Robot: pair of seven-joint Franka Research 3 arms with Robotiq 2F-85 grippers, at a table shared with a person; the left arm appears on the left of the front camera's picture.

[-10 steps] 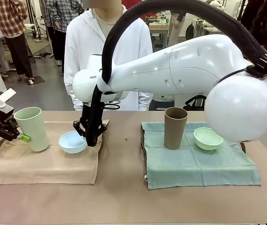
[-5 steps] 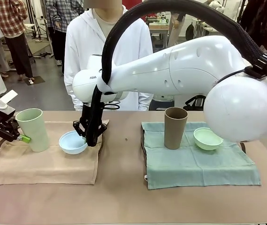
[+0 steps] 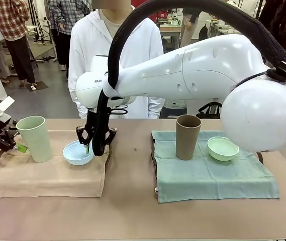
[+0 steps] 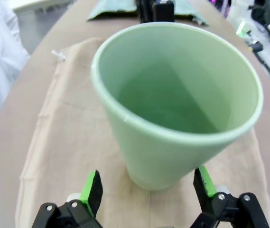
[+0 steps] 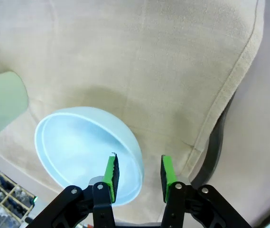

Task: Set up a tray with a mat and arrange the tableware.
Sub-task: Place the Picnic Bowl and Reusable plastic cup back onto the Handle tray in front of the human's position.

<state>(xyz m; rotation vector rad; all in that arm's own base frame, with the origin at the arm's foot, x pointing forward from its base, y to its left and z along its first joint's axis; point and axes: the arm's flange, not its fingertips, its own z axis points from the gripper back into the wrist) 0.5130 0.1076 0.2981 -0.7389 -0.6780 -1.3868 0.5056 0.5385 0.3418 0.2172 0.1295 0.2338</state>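
Observation:
On the beige mat (image 3: 47,175) at the left stand a pale green tumbler (image 3: 34,138) and a light blue bowl (image 3: 77,152). My left gripper (image 3: 13,146) is open just left of the tumbler. In the left wrist view the tumbler (image 4: 172,104) sits between the spread green pads (image 4: 93,190) without touching them. My right gripper (image 3: 94,144) reaches across to the bowl's right edge. Its open gripper (image 5: 138,173) straddles the rim of the bowl (image 5: 78,147) with gaps on both sides. The dark tray rim (image 5: 216,142) shows under the mat's edge.
To the right, a green mat (image 3: 213,175) carries a brown tumbler (image 3: 188,136) and a mint green bowl (image 3: 222,148). A person in white (image 3: 112,45) stands at the far side. My right arm's bulky white links span the upper right.
My right gripper has opened off the bowl's rim and risen slightly. My left gripper has widened and drawn back left from the green tumbler.

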